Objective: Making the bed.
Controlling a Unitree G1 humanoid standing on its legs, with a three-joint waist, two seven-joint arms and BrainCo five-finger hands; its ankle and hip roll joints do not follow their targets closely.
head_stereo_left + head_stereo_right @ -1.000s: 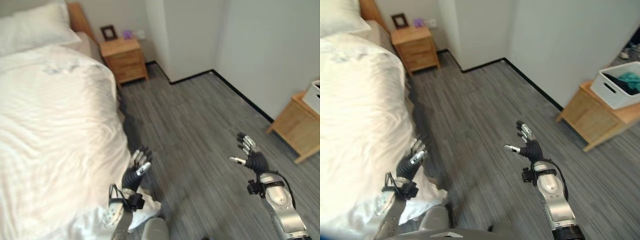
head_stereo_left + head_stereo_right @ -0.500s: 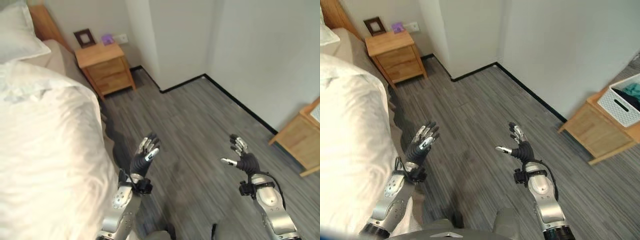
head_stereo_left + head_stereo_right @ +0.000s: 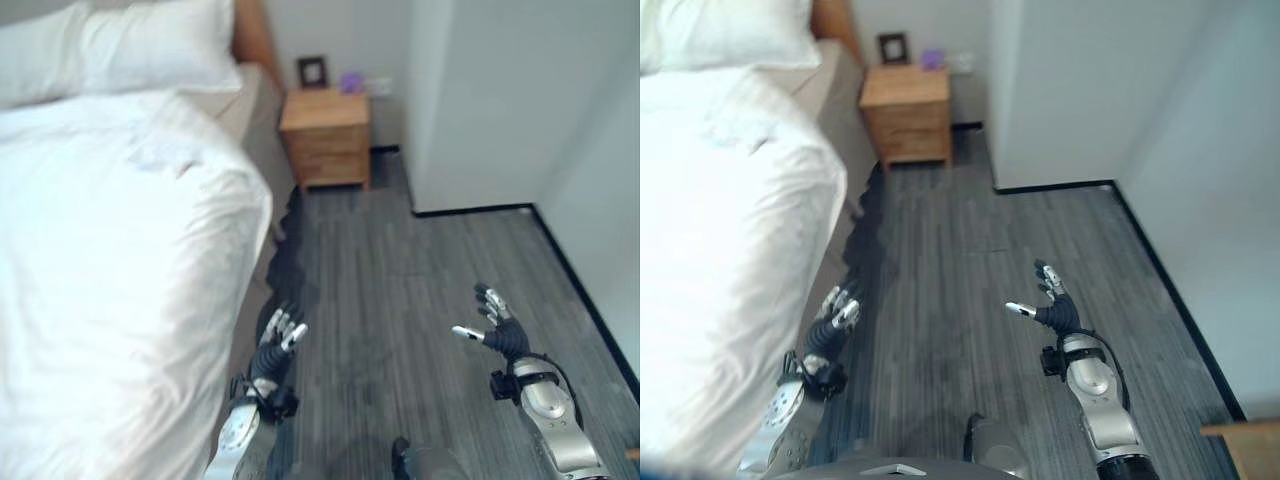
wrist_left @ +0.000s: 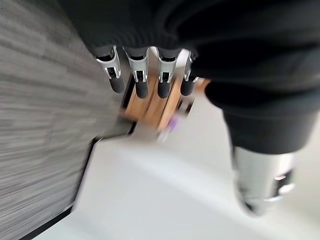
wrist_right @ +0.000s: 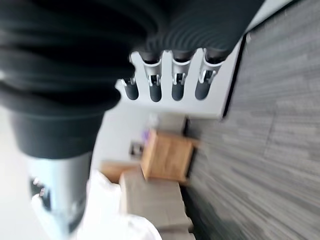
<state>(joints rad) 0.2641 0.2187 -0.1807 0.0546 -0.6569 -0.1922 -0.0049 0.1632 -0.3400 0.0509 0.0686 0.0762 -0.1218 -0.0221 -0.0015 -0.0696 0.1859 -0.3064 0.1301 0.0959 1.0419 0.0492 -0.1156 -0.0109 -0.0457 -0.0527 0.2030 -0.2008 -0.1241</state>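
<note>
My view has swung toward the white duvet (image 3: 110,260) at frame left; my left hand (image 3: 277,343) and right hand (image 3: 497,330) stay open-fingered and empty, so bed-making awaits a fresh grasp.

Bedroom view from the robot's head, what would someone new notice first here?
The big bed under a rumpled white duvet covers the left side, with white pillows at its head. Both hands hang open over grey plank floor: the left hand beside the bed's edge, the right hand further right. A wooden nightstand stands by the far wall.
</note>
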